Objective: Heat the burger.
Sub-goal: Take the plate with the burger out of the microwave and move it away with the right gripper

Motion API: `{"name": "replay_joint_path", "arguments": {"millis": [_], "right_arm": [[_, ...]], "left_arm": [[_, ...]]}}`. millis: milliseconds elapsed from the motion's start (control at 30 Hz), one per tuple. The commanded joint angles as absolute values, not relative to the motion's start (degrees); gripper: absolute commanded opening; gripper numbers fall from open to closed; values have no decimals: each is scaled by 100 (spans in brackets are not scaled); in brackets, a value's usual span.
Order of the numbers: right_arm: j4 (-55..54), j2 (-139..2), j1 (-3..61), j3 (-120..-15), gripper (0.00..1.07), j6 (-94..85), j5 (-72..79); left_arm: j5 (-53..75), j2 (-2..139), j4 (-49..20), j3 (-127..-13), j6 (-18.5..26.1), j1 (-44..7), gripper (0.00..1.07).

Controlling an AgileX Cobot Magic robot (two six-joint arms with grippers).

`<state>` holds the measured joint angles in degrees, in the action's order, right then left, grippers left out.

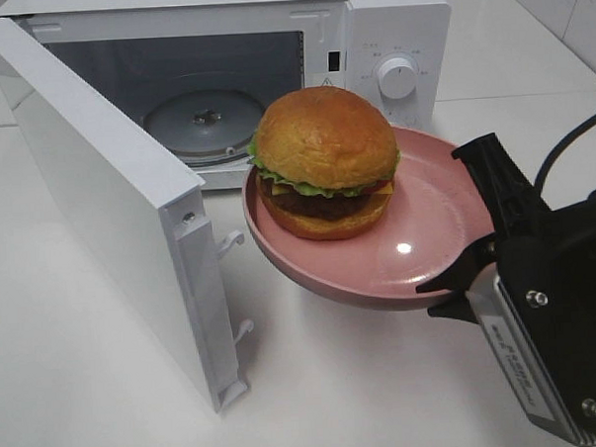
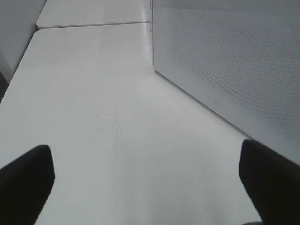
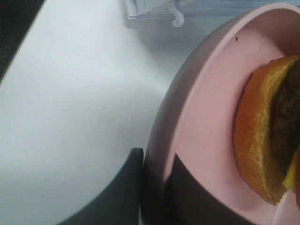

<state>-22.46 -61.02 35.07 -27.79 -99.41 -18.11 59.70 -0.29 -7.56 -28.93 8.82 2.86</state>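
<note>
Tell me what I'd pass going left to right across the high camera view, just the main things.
Open microwave door → glass turntable inside the microwave → burger on the pink plate → right gripper clamped on the plate's rim.

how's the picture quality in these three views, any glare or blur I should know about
Exterior high view: sharp, with a small glare spot on the pink plate and sheen on the burger bun. Right wrist view: soft and out of focus up close on the plate rim and right gripper. Left wrist view: evenly lit, fingertips dark and blurred.
</note>
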Motion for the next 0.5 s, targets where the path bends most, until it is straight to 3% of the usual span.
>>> {"name": "replay_joint_path", "arguments": {"millis": [33, 233, 300, 500], "right_arm": [[-1811, -5850, 3507, -2813, 0, -9460, -1742], [-407, -5397, 3507, -2813, 0, -7981, -2292], [573, -5065, 3507, -2813, 0, -6870, -2762], [1238, -4830, 3507, -2813, 0, -5919, -3209]], "left_arm": [[5970, -138, -785, -2882, 877, 286, 100], [5970, -138, -785, -2882, 877, 286, 100], [5970, -138, -785, -2882, 877, 286, 100], [5970, -138, -785, -2882, 877, 286, 100]]}}
